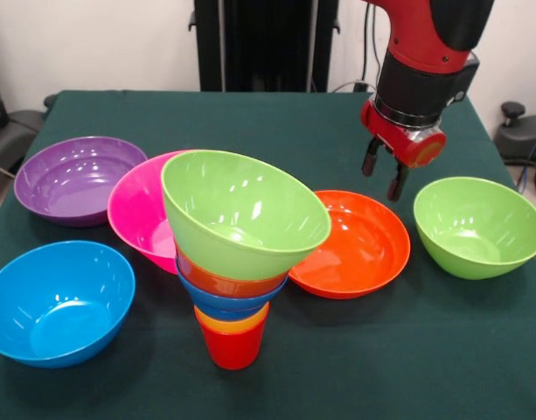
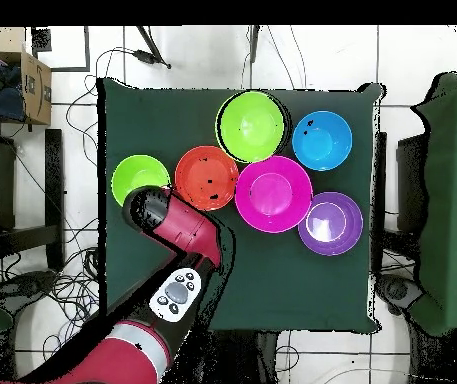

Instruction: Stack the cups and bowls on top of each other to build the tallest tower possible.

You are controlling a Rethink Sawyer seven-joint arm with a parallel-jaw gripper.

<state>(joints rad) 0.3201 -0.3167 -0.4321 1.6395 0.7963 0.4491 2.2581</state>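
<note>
The tower (image 1: 237, 262) stands at the table's front middle: a red cup (image 1: 233, 348) lowest, an orange cup, a small blue bowl, a small orange-red bowl, and a tilted lime green bowl (image 1: 241, 210) on top. In the overhead view that green bowl (image 2: 252, 126) hides the rest of the tower. My gripper (image 1: 383, 172) is open and empty. It hangs above the table behind the gap between the large orange-red bowl (image 1: 359, 245) and the second lime green bowl (image 1: 479, 226). In the overhead view the arm (image 2: 177, 225) covers the gripper.
A pink bowl (image 1: 136, 214) sits right behind the tower, touching it. A purple bowl (image 1: 73, 179) is at the left, a light blue bowl (image 1: 58, 302) at the front left. The overhead view shows the pink (image 2: 273, 194), purple (image 2: 330, 223) and light blue (image 2: 322, 140) bowls.
</note>
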